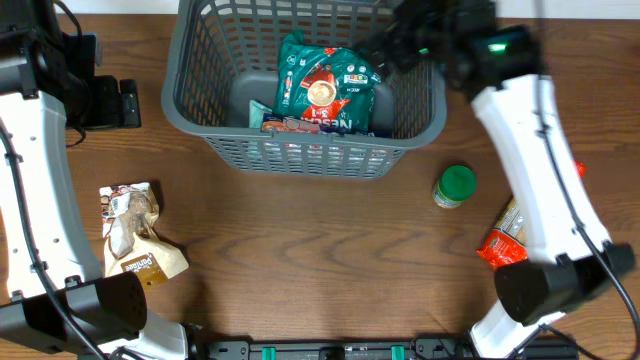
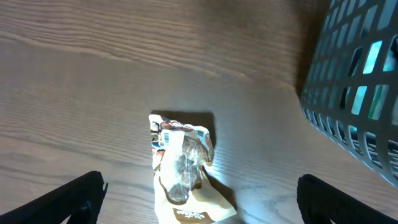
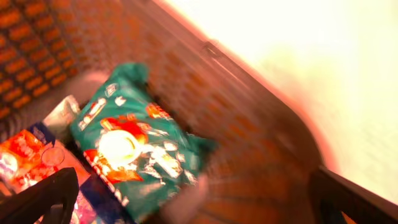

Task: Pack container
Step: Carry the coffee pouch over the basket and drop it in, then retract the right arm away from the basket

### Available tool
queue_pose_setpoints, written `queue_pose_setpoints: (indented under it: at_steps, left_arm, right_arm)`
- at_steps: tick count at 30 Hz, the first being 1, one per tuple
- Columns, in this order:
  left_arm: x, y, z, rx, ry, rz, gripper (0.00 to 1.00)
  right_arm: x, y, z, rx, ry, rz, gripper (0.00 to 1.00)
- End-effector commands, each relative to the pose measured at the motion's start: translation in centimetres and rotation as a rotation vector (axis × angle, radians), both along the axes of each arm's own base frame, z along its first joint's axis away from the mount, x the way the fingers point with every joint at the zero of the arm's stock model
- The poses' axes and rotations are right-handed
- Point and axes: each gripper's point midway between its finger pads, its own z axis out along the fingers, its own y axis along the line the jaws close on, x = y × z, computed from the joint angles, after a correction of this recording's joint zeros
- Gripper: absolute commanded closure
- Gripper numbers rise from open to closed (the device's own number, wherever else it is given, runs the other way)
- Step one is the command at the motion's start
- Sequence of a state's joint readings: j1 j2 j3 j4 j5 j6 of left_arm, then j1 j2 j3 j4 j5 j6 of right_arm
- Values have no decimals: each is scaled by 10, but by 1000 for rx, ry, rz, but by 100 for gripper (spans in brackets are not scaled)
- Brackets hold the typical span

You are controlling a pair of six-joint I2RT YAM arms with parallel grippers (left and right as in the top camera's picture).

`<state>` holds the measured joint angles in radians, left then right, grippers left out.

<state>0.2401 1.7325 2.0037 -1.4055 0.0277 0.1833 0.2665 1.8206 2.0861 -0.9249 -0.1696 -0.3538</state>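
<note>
Fingers (image 3: 43, 200) of the right end effector (image 3: 194, 177) stood wide apart with nothing between them, so it was open and empty. Its wrist view was blurred and tinted orange. Just below and ahead of it lay a green foil packet with a red and white print (image 3: 134, 149), resting inside the large dark grey plastic basket with slotted lattice sides (image 1: 300, 158). Beside that packet, nearer the left finger, sat red and blue packets (image 3: 31, 155) on the basket floor. Seen from overhead, the basket's corner lay beneath this end effector. Farther out, on the brown wooden surface (image 1: 320, 250), a small jar with a round green lid (image 1: 456, 186) sat near the arm's white link, and an orange-red packet (image 1: 500, 243) lay partly under that link.

The left end effector (image 2: 200, 180) was likewise open and empty, its fingers spread to both edges of its view. Ahead of it a crumpled beige and brown snack bag (image 2: 183, 168) lay on the surface, touching neither finger. The basket's wall rose off to its right.
</note>
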Motion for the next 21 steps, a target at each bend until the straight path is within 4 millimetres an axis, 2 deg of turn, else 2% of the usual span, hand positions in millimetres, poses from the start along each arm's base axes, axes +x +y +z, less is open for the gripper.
queue_pose_setpoints:
  at_steps: [1,3,5,8,11,15,16,19,21]
  left_arm:
    - [1,-3,0,-13,-4,-6,1]
    - [1,-3,0,-13,-4,-6,1]
    - [1,-3,0,-13,-4,-6,2]
    - [1,-3,0,-13,-4,-6,1]
    - [1,-3,0,-13,-4,-6,2]
    - [1,-3,0,-13,-3,-6,1]
    - [1,-3,0,-11,-3,-9,1]
    - [0,-2,0,-8,-2,-15,1]
    - [0,0,0,-3,0,-10,2]
  right_arm:
    - [-24,-23,70,60,-101,-70,1]
    - [-33,-41,94,77,-136,-138,1]
    - [-39,-77,118,136,-168,-323,1]
    - [-56,-135,125,234,-140,-613,1]
    - [-84,-177,105,310,-21,-824,1]
    - [-124,-207,67,297,173,-988,1]
    - [-140,-212,53,276,252,-1026,1]
    - [-157,-210,37,236,350,-1043,1]
    - [-160,-199,26,238,413,-988,1]
